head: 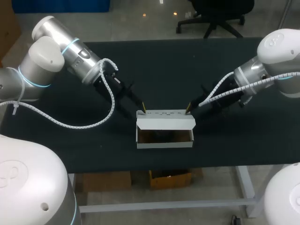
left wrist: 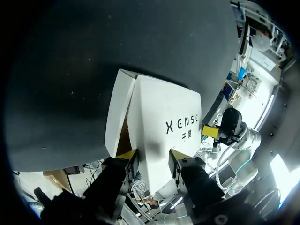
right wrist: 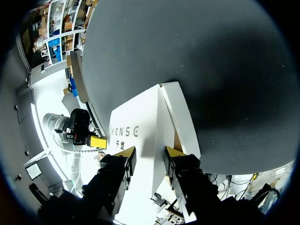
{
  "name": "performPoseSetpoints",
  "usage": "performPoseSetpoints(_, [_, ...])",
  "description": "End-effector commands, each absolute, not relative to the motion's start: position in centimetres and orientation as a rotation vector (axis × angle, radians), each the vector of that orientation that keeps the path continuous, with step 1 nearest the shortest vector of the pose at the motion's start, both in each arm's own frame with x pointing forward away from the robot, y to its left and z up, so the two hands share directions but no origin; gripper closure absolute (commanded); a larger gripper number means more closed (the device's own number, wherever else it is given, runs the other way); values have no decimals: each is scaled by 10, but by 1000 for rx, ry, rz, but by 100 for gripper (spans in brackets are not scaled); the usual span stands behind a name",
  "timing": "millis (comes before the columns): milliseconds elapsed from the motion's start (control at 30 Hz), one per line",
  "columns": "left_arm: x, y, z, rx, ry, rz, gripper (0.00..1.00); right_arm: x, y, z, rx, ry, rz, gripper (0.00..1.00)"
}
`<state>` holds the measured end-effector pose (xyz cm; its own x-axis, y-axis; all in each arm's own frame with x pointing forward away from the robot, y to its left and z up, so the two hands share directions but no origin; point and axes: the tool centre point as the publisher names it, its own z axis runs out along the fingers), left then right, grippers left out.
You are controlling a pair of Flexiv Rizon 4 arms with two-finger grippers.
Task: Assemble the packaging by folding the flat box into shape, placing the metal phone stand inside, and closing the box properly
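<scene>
Box: one white box (head: 164, 133) is set mid-table (head: 187, 61), its lid flap raised.
Grippers: two are counted; left gripper (head: 143, 108) and right gripper (head: 188, 108) are held at opposite flap ends.
Opening: both are parted, the flap's edge between.

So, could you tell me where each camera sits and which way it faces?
Head view: above and behind, looking down on the table; the left gripper and right gripper show at the box.
Left wrist view: on that wrist, facing the box lid; own fingers show.
Right wrist view: likewise, from the opposite end.
Both wrist views share the lid and the other gripper.
</scene>
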<state>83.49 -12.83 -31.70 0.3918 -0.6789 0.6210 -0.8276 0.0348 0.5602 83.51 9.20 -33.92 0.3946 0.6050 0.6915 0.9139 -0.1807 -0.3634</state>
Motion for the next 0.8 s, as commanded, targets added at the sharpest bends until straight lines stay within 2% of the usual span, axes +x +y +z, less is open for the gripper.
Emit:
performPoseSetpoints(33, [833,-130,-318,1694,-1341,198,57,836,92,-341,-1883,-1304,-514,64])
performPoseSetpoints(800, [825,-122,-327,1743,-1389,205,56,833,89,-347,-1843,-1307,-500,61])
